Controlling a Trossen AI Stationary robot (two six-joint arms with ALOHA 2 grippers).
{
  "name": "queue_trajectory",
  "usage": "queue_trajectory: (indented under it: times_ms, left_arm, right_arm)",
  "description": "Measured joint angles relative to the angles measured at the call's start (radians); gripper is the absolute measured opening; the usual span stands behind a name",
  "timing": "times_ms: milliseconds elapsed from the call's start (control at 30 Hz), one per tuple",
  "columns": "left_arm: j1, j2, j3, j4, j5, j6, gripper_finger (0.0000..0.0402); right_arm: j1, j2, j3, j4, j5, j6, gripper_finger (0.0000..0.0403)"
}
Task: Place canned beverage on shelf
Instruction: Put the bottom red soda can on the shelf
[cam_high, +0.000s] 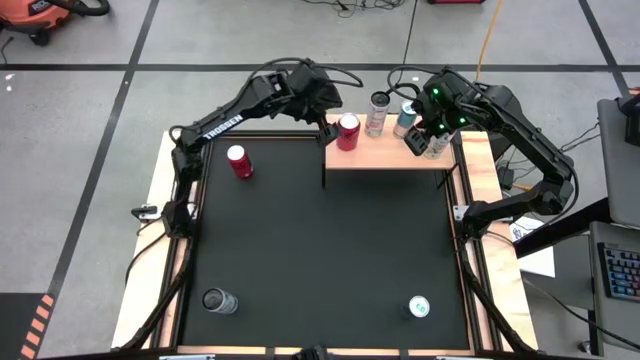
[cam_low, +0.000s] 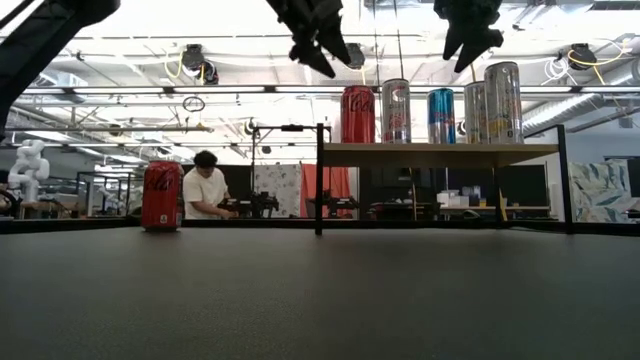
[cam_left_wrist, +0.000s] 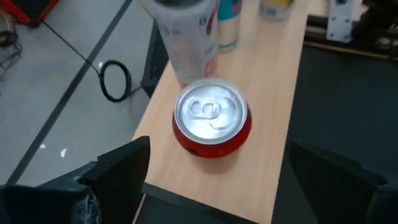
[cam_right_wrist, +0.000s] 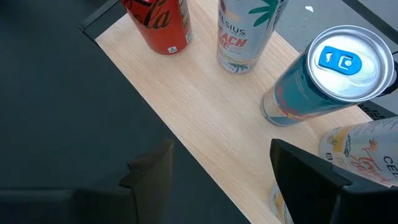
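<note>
The shelf (cam_high: 392, 154) is a pale-wood board on black supports at the table's far edge. On it stand a red can (cam_left_wrist: 211, 124), a white can (cam_right_wrist: 245, 34), a blue can (cam_right_wrist: 329, 74) and a pale yellow-printed can (cam_right_wrist: 367, 152), all upright on their bases. My left gripper (cam_left_wrist: 217, 148) hangs open above the red can at the shelf's left end, clear of it. My right gripper (cam_right_wrist: 221, 155) hangs open above the shelf's right part (cam_high: 428, 135), next to the cans. In the low view both grippers' tips are about level with the can tops.
Another red can (cam_high: 239, 161) stands on the black table at the far left. A silver can (cam_high: 220, 301) stands near the front left, a blue-topped can (cam_high: 418, 307) near the front right. A person (cam_low: 205, 185) works in the room behind the table.
</note>
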Motion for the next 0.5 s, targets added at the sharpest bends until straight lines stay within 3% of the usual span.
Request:
queue_trajectory:
  times_ms: [233, 500]
  left_arm:
    - [-0.05, -0.012, -0.001, -0.008, 0.11, -0.025, 0.0377]
    - [-0.13, -0.006, -0.006, 0.0, 0.121, 0.016, 0.0377]
  right_arm:
    - [0.0, 0.0, 0.0, 0.0, 0.0, 0.0, 0.0251]
    - [0.0, 0.0, 0.0, -0.001, 0.0, 0.0, 0.0251]
